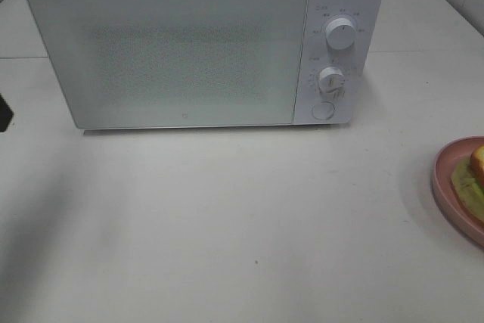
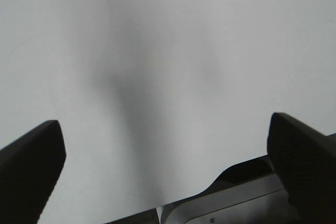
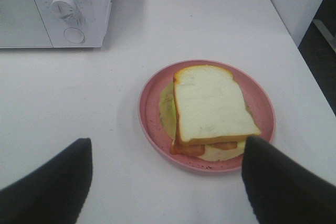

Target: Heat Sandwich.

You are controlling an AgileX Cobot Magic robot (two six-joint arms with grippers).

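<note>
- Pink plate [image 3: 153, 124] at the near right carries the sandwich [image 3: 212, 106]; the microwave [image 1: 174, 51] door is seen closed.
- Both the left gripper [image 2: 168, 166] and the right gripper [image 3: 165, 182] are spread, empty.
- Opening the door is judged the first step called for.

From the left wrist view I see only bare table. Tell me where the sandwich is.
Observer: The sandwich lies on a pink plate, at the right edge of the high view.
Operator: Report the microwave door.
Observer: The microwave door is shut.
Operator: Give me the right claw.
Observer: The right claw is open, short of the plate and holding nothing.
</note>
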